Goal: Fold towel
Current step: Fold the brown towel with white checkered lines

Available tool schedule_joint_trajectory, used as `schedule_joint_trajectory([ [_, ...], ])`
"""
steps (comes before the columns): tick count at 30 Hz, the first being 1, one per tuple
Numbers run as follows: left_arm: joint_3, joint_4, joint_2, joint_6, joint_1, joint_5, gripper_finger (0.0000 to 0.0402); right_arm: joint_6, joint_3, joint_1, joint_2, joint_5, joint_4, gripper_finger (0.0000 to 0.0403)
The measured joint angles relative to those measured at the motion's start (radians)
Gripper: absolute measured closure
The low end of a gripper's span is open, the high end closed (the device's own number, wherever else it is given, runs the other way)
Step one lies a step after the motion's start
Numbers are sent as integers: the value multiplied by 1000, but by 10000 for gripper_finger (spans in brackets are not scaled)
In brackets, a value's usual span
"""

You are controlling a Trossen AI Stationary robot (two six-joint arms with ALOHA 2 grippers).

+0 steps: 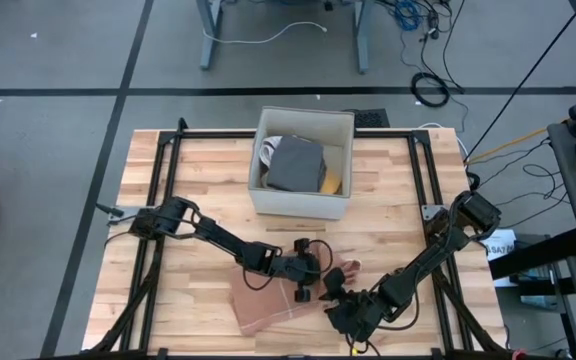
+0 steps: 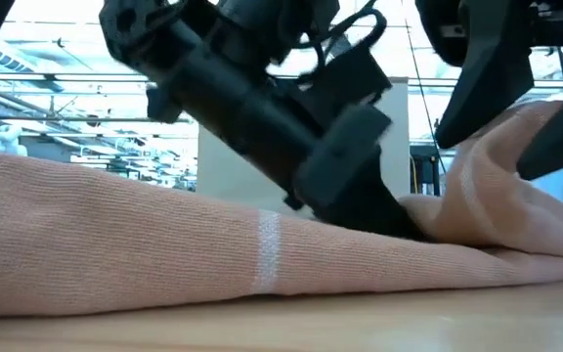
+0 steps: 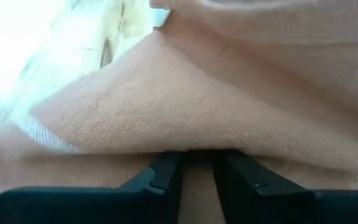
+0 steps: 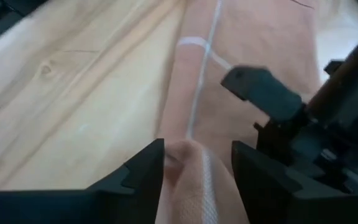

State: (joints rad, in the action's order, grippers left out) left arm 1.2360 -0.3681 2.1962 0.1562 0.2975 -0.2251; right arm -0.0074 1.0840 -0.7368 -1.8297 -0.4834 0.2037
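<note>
1. Towel (image 1: 273,305): peach cloth with a pale stripe, lying partly folded on the wooden surface (image 1: 188,180), under both my grippers.
2. Left gripper (image 1: 303,283): fingers close together, pinching a fold of towel.
3. Right gripper (image 4: 194,165): fingers apart, a raised edge of towel between them, not clamped.
4. Handling, I judge: soft, light, limp; sags and slides. Best taken at corners or hemmed edges.

Lab: framed wooden table (image 1: 168,180), floor cables (image 1: 423,60), grey floor.
</note>
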Motion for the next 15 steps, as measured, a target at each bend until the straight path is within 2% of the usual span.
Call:
schedule_joint_trajectory([
  [5, 0, 106, -63, -43, 19, -12, 310, -9, 0, -21, 4, -63, 14, 237],
  [11, 1, 214, -122, -66, 53, -66, 310, 23, 0, -25, 4, -67, 64, 242],
  [15, 3, 310, -172, -77, 80, -137, 310, 67, 0, -31, 21, -67, 109, 242],
])
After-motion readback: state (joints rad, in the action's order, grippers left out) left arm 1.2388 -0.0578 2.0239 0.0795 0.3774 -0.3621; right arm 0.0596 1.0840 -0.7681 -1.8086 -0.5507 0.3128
